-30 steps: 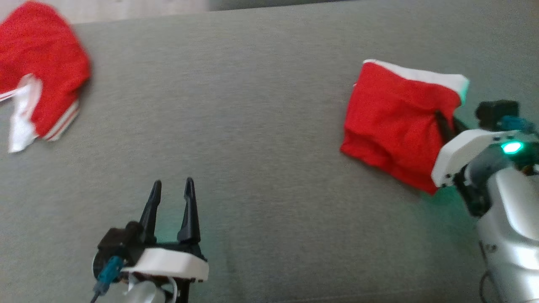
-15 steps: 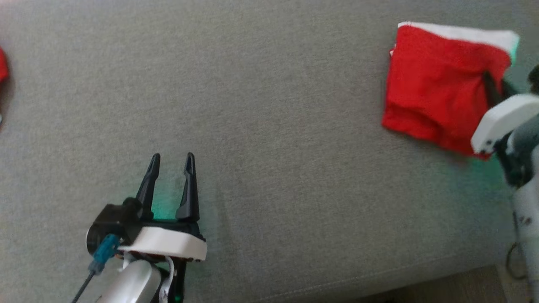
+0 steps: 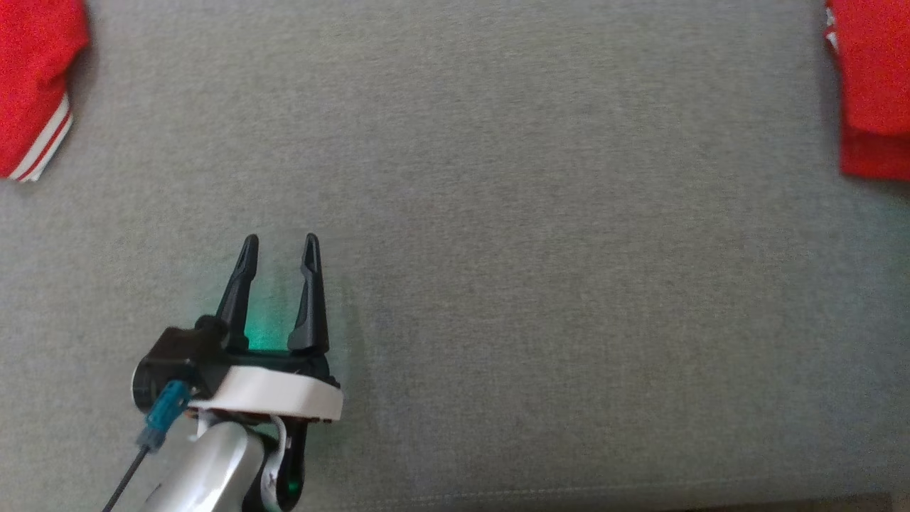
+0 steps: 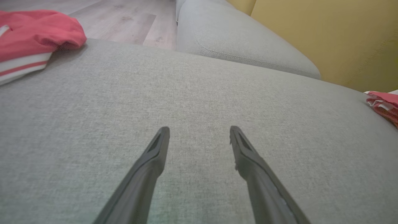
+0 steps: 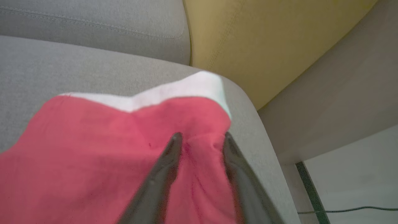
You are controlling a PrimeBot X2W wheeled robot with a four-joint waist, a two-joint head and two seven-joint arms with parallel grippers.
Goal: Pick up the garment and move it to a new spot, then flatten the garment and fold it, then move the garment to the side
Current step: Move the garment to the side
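The garment (image 3: 871, 92), red and folded with a white band, lies at the right end of the grey sofa seat (image 3: 498, 213). In the right wrist view the garment (image 5: 93, 149) lies under my right gripper (image 5: 202, 136). Its fingers stand apart, with a raised wrinkle of red cloth between them near the white edge. My left gripper (image 3: 279, 242) hovers open over bare seat at the lower left, holding nothing. The left wrist view shows the left gripper (image 4: 199, 129) open too, with the garment (image 4: 384, 104) far off to its right.
A second red garment with white stripes (image 3: 32, 78) lies at the seat's left end, also in the left wrist view (image 4: 31, 40). A grey cushion (image 4: 242, 43) and yellow backrest (image 5: 264, 40) stand behind. The seat's right edge (image 5: 264, 161) drops off beside the right fingers.
The head camera has swung, so the folded garment now sits at the picture's right edge and the right arm has left that view. The left gripper stays open but has moved slightly.
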